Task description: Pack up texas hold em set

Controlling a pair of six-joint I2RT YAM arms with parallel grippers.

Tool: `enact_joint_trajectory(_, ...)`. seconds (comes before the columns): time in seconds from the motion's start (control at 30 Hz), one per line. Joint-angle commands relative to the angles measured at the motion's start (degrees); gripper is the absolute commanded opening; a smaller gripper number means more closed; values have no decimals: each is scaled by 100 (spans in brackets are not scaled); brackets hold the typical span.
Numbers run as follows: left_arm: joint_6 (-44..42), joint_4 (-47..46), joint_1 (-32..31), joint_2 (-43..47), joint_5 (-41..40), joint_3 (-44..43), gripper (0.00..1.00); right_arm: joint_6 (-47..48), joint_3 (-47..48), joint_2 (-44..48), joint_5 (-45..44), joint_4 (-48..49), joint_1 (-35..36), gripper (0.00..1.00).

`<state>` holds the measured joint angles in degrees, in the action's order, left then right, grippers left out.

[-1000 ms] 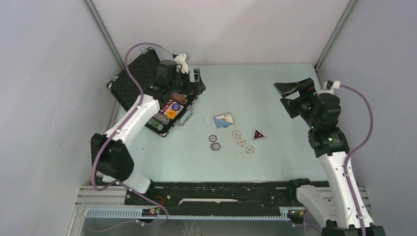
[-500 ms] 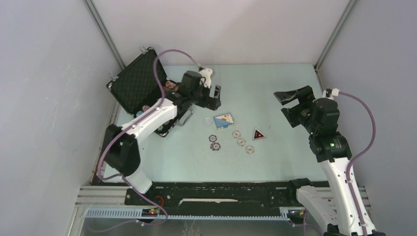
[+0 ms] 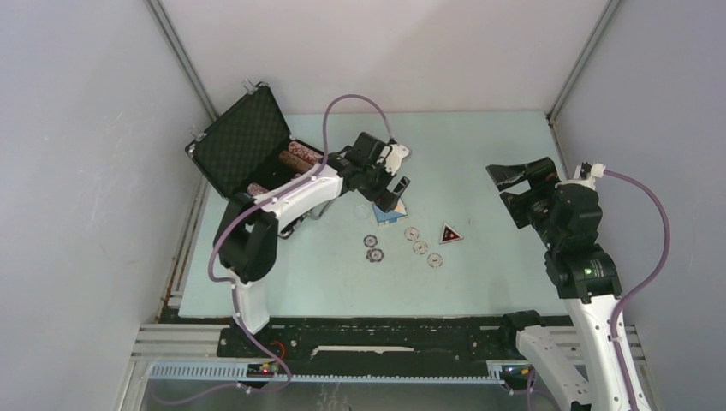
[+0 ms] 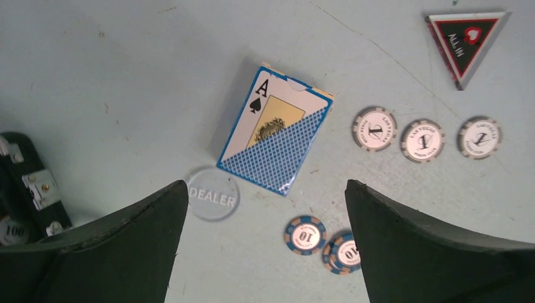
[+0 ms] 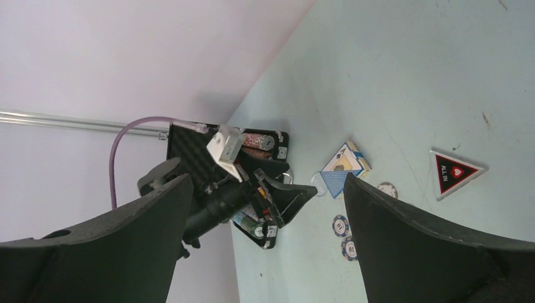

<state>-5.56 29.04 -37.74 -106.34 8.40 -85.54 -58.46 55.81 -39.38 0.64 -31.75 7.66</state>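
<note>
Since a second ago, the left arm has swung away from the open case to the middle of the table. The left gripper now hangs above the card deck. The right arm has drifted slightly toward the right edge of the overhead view.

The left gripper's jaws stand wide apart and hold nothing. In its wrist view they frame the deck, which lies face up and tilted in the centre of the frame. The clear dealer button lies just beside the deck's lower left corner. Three blue chips lie at the bottom centre, two of them overlapping. Three white chips form a row to the right of the deck. The triangular all-in marker lies in the upper right corner.

The case sits in the upper left of the overhead view, lid raised, with rows of chips in its base.

The right gripper is at the right of that view, jaws also spread and empty, well apart from the loose pieces.
</note>
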Motion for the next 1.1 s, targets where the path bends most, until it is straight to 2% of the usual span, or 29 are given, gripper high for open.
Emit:
enact_joint_trajectory(0.0,-655,420,-69,-492,66,-673,100,165,246,193,-223,-53,46,100)
enact_joint_trajectory(0.27,-961,783,-286,-1016,-87,-1230,100,895,147,345,-533,-57,93,100)
enact_joint_trajectory(0.43,-1240,989,-395,-1311,-34,-1376,100,1456,-135,566,-211,341,85,100)
enact_joint_trajectory(0.57,-1224,1173,-407,-1648,-324,-1672,100,2011,-557,797,766,1030,47,100)
enact_joint_trajectory(0.8,-1245,1165,-525,-2016,-472,-1876,98,2389,-763,925,915,1102,-22,100)
enact_joint_trajectory(0.97,-1286,1234,-525,-2203,-382,-2026,89,2463,-774,945,1034,1066,-101,100)
enact_joint_trajectory(1.07,-1257,1196,-544,-2228,-243,-2001,88,2450,-851,939,1034,1160,-147,100)
